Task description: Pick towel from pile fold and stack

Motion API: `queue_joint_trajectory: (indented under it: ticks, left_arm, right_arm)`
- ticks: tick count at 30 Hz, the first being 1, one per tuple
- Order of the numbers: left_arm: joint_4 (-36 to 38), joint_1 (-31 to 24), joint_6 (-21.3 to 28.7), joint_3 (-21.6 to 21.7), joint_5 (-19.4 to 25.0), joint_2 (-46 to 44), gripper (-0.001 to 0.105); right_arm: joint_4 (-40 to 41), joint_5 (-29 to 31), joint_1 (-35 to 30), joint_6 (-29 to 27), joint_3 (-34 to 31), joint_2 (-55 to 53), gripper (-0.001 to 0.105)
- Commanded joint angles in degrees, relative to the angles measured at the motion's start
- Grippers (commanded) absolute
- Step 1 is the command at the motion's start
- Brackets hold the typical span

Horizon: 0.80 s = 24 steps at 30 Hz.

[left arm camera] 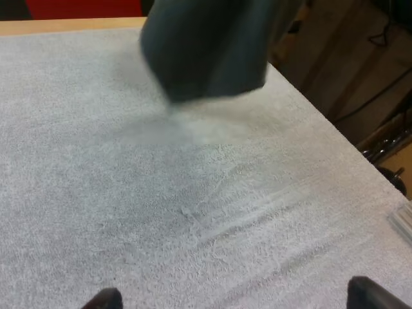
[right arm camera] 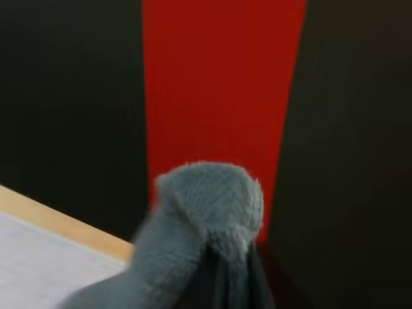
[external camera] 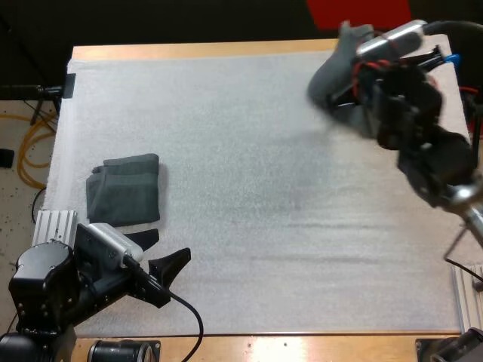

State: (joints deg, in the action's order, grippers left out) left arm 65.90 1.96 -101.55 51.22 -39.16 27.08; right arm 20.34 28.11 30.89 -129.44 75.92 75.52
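2 black jointed arms [external camera: 47, 290], left gripper [external camera: 173, 243] with 2 pointed black fingers [external camera: 172, 263]

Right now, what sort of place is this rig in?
Likely a robot lab test bench, not a home: a wooden table covered by a white mat, a folded towel laid near my open left claw, and a grey towel held up off the mat.

A crumpled dark grey-green terry towel [external camera: 332, 75] hangs bunched in the grip of the right end effector [external camera: 356, 84], lifted off the worktop [external camera: 264, 188], its top gathered into a rounded hump. A folded dark grey-green towel [external camera: 124, 188] lies flat just ahead of the left end effector [external camera: 170, 245], not touching it.
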Motion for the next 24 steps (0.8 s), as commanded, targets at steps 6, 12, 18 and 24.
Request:
queue_joint_trajectory:
  ticks: [6,12,18,24]
  left_arm:
    - [-0.1,0.11,3.96,0.35,-0.03,0.03,0.066]
    - [1.76,0.11,3.95,0.35,-0.03,0.03,0.066]
    - [4.63,0.11,3.95,0.35,-0.03,0.03,0.066]
    - [4.93,0.11,3.95,0.35,-0.03,0.03,0.066]
  right_arm:
    - [12.84,-19.72,4.3,16.45,0.33,0.49,0.001]
    - [14.19,-26.64,12.89,20.39,-4.04,9.61,0.001]
    - [11.8,-29.29,24.05,21.38,-4.96,18.76,0.001]
    - [3.83,-29.29,30.14,21.43,-4.53,21.34,0.001]
